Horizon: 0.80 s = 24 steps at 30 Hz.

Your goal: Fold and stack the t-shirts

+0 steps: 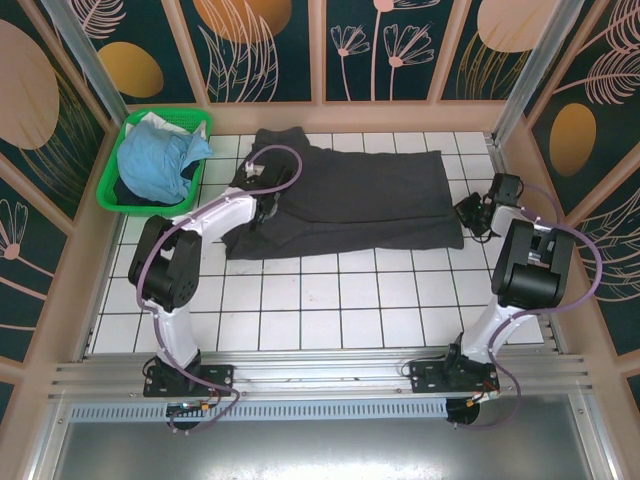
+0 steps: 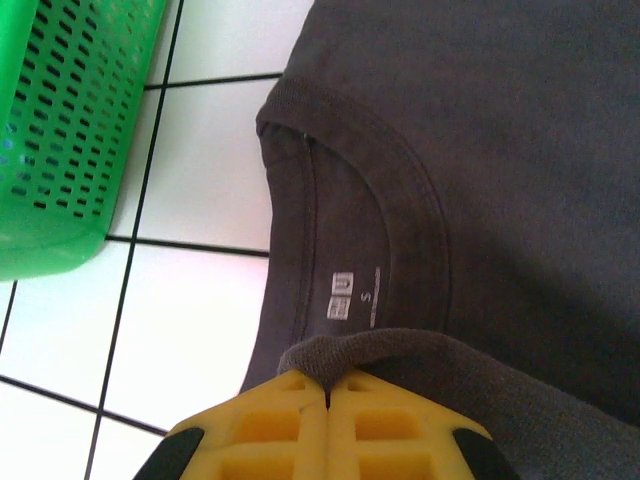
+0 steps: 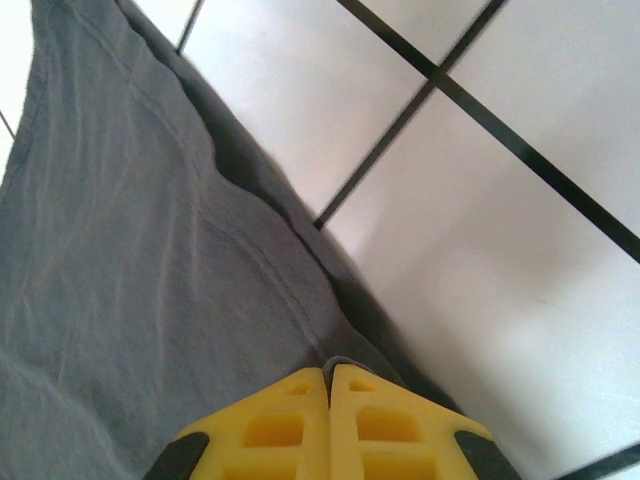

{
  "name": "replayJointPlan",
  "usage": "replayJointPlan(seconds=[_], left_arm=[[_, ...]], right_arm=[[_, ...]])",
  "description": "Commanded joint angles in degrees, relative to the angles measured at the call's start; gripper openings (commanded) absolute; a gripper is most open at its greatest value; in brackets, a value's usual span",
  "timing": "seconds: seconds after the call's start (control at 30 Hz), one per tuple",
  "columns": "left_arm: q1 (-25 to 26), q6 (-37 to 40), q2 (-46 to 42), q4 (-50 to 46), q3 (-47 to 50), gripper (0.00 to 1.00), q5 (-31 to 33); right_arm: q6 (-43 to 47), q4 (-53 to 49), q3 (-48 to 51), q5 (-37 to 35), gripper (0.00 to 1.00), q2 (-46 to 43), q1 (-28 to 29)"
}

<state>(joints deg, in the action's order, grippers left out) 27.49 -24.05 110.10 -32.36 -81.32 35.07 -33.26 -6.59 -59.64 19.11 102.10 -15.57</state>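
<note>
Grey shirt (image 1: 350, 200): lies spread across the far half of the surface (image 1: 330, 300), with its collar (image 2: 400, 200) toward the left edge and its hem toward the right edge.
Blue shirt (image 1: 155, 160): lies crumpled in the basket (image 1: 110, 172) at the far left corner, not yet laid out.
Left jaws: closed, pinching a fold of grey cloth just beside the collar.
Right jaws: closed on the grey shirt's edge at its right end, over bare tile.
Done: probably little. The grey shirt looks flattened and perhaps narrowed lengthwise, though I cannot tell whether any fold is complete.
In hand: judging by a grip at each end, a fold of the grey shirt is under way.
Left: finish folding the grey shirt, take out and fold the blue one, then stack the two.
</note>
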Motion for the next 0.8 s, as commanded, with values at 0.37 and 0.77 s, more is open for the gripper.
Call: replayJointPlan(seconds=[0.37,0.77], left_arm=[[-2.8,5.1,8.9,-1.8,-9.7,0.28,1.9],[-3.3,2.8,-3.0,1.6,-1.8,0.8,-6.0]], right_arm=[[3.2,-4.0,-8.1,-2.9,0.14,6.8,1.8],[6.6,2.2,5.9,-11.2,0.69,-12.8,11.0]])
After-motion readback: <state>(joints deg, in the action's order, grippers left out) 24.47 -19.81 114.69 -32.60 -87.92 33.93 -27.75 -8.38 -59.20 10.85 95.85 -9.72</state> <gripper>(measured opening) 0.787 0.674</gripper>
